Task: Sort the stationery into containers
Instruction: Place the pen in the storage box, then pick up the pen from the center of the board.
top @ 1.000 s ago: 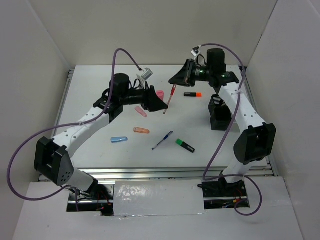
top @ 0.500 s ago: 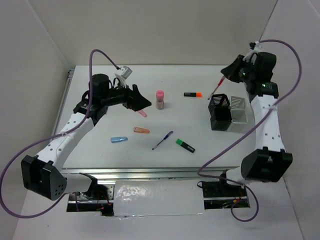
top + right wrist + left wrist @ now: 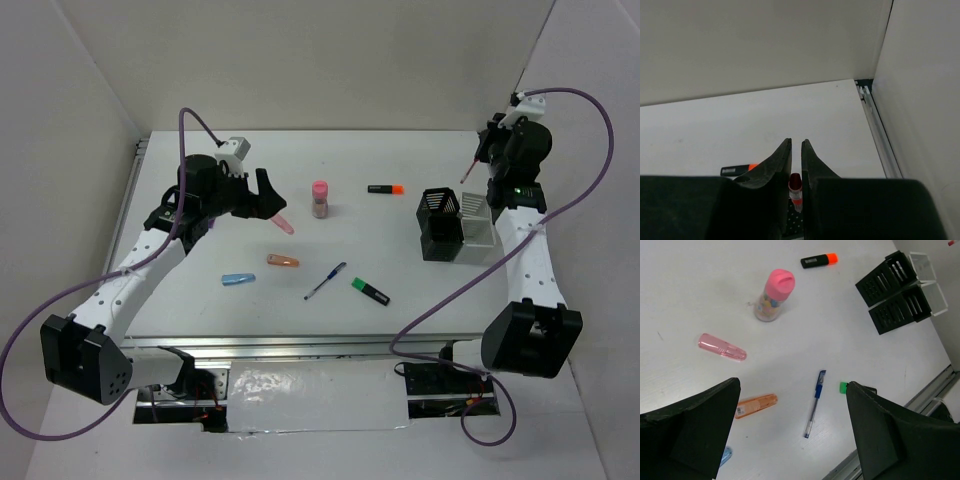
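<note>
Right gripper: jaws nearly closed, pinching slim red pen, which hangs over black mesh cup at 3 o'clock on counter. Left gripper: jaws wide apart, empty.

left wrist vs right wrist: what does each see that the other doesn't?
Left wrist only: pink-capped cylinder, pink cap piece, orange cap piece, blue pen. Right wrist only: the wall corner. Both: red pen clamped in the right claw, the orange/black highlighter and white tabletop.
</note>
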### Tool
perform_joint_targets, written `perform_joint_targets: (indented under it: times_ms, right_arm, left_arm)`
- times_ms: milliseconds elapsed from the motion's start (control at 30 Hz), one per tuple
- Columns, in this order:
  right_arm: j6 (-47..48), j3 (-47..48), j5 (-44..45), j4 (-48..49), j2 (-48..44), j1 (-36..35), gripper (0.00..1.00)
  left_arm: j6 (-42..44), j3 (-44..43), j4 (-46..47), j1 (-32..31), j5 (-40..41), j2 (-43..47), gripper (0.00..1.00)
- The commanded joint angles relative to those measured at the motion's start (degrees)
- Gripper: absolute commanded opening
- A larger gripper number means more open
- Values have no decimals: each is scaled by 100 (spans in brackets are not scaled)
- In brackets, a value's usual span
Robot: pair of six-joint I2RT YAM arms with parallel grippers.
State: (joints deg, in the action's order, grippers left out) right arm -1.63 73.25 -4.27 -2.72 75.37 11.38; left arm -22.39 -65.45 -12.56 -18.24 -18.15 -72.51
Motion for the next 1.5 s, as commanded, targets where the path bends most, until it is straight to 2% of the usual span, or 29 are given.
perform_joint_targets:
  times_ms: [0,167,300,533,567,633,667,800,867,1033,1233,1467]
  right_arm:
    - [339,-92,331,817,258,-83,0]
    - [-2,-48,260,756,811,-65,0]
    - [-144,-83,164,650,1110,-109,0]
    - [-163,-408,15,659,1190,-250,1]
    - [-110,-434,-38,633,1208,-276,21]
    - [-92,-505,-152,563,1260,-329,42]
    - [-109,-514,-179,519,1278,-355,48]
    - [-110,-540,-109,466,1296,-408,52]
    - [-118,-453,-65,317,1348,-417,55]
    - [-320,-75,-187,-105,1182,-338,56]
    - [-636,365,-784,-904,453,-347,56]
    - [-637,84,-1067,-1433,-496,-443,56]
  left_arm:
    - [139,-144,-63,57,313,-70,99]
    - [402,23,7,75,-109,-44,99]
    - [543,181,-1,66,-145,-61,99]
    - [674,629,157,49,-285,70,99]
    - [701,674,166,14,-285,70,99]
    - [762,814,175,-135,-408,62,99]
    - [858,867,157,-232,-365,35,99]
    - [1175,1043,96,-759,-5,-35,99]
    - [1299,1026,-9,-1067,267,-193,95]
    - [1378,850,-379,-1734,646,-746,82]
    - [1545,561,-527,-2140,1086,-1562,72]
    - [1651,42,-590,-2526,1208,-2355,61]
